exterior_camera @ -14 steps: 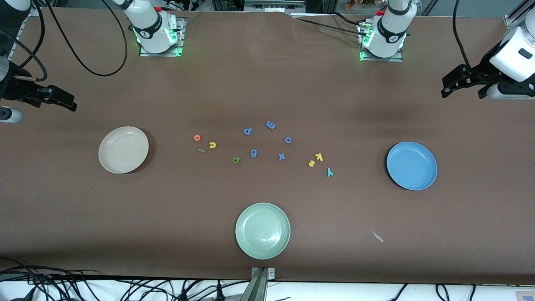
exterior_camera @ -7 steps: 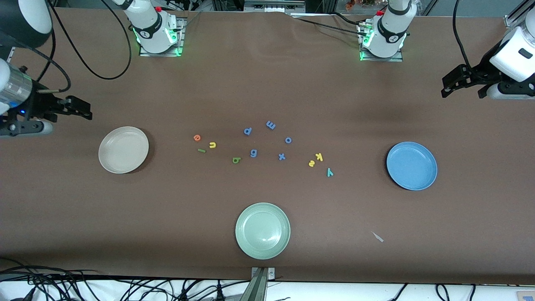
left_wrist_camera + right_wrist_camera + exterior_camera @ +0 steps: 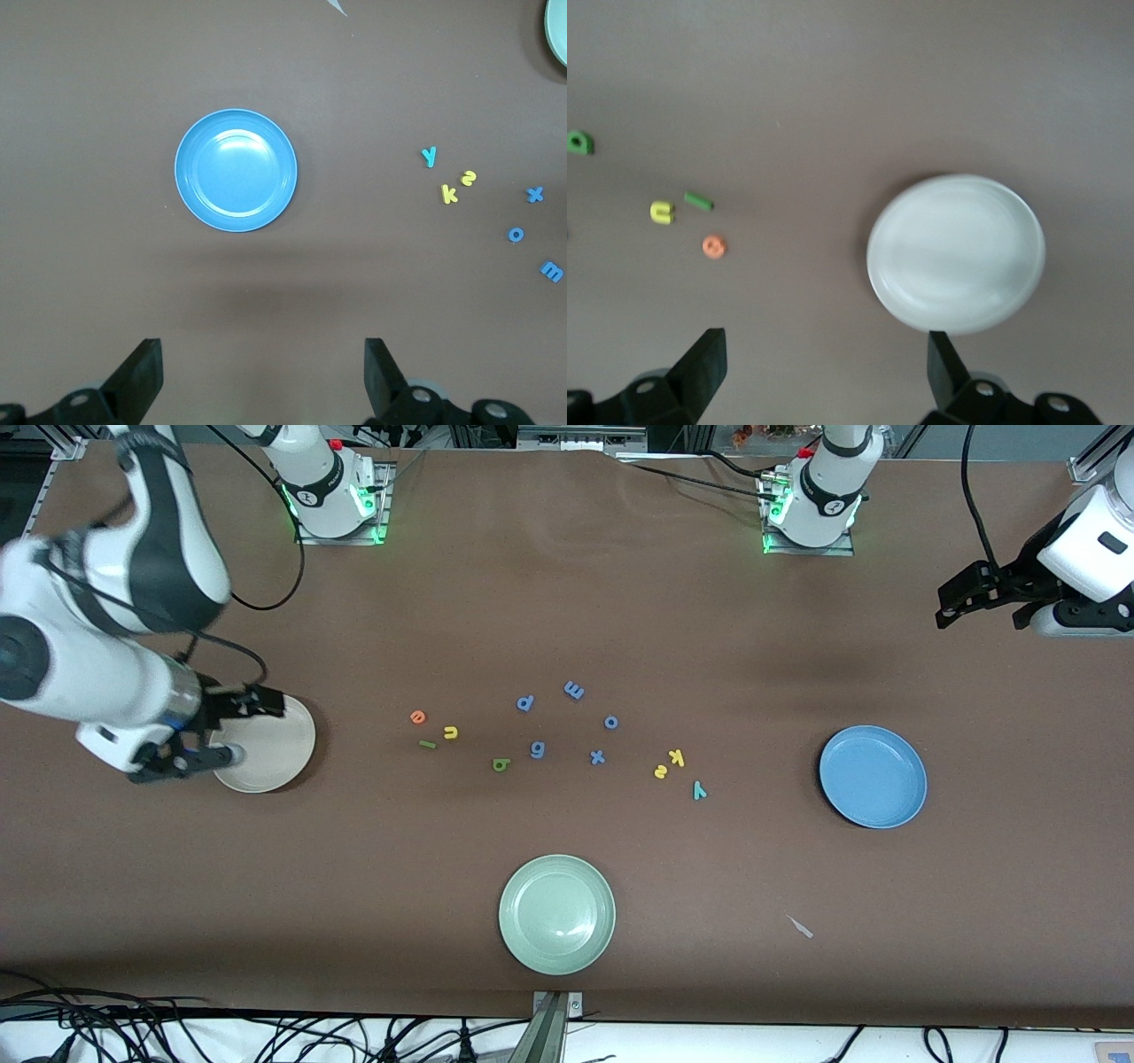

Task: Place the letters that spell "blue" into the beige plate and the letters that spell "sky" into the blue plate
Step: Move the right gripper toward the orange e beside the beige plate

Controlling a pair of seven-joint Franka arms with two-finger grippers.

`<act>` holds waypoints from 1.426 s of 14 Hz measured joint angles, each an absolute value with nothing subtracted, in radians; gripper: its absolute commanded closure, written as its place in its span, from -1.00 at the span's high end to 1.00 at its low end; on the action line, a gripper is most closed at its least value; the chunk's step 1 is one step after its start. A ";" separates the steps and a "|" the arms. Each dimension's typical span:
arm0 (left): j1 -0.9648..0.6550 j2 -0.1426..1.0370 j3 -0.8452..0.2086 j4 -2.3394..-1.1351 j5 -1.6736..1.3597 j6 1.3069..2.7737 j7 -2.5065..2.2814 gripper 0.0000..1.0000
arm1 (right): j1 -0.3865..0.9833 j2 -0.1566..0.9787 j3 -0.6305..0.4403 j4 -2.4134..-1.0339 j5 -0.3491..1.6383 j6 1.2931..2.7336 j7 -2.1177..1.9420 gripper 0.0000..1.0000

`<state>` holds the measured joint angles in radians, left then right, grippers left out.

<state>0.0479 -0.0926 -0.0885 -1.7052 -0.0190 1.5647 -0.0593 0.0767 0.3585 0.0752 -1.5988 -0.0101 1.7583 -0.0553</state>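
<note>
- My right arm's open, empty gripper (image 3: 232,731) hangs over the rim of the beige plate (image 3: 275,748), at the right arm's end of the table; my left gripper (image 3: 982,598), jaws apart and holding nothing, waits high near the table's edge at the left arm's end.
- The blue plate (image 3: 873,776) and the beige plate both lie bare, so I judge nothing is sorted yet; the pale green plate (image 3: 556,913) sits nearest the front camera.
- All seven wanted letters lie on the table between the plates: orange e (image 3: 418,716), yellow u (image 3: 450,732), green l (image 3: 428,744) and green b (image 3: 500,764) toward the beige plate; yellow k (image 3: 677,757), yellow s (image 3: 660,771) and teal y (image 3: 699,789) toward the blue one.
- The blue-purple letters (image 3: 537,749) lie scattered between the two groups and should stay put.
- Seven pickups remain.
</note>
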 measured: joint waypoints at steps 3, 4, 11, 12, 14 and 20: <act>0.048 -0.092 -0.088 -1.705 -0.019 1.565 -0.059 1.00 | 0.147 0.462 0.077 -1.606 -0.008 1.877 0.060 1.00; 0.048 -0.092 -0.088 -1.705 -0.019 1.565 -0.059 1.00 | 0.171 0.483 0.077 -1.620 -0.008 1.925 0.099 1.00; 0.048 -0.091 -0.088 -1.705 -0.019 1.564 -0.059 1.00 | 0.202 0.455 0.113 -1.883 -0.008 2.237 0.269 1.00; 0.048 -0.091 -0.088 -1.705 -0.019 1.564 -0.059 1.00 | 0.203 0.446 0.126 -1.919 -0.008 2.261 0.287 1.00; 0.048 -0.091 -0.088 -1.705 -0.019 1.564 -0.059 1.00 | 0.203 0.434 0.143 -1.964 -0.008 2.276 0.310 1.00; 0.042 -0.092 -0.092 -1.702 -0.019 1.564 -0.059 1.00 | 0.212 0.442 0.163 -2.007 -0.008 2.280 0.314 1.00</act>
<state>0.0418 -0.0916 -0.0921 -1.7015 -0.0189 1.5641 -0.0586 0.2122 0.4423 0.1627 -2.0073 -0.0081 2.2796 0.3136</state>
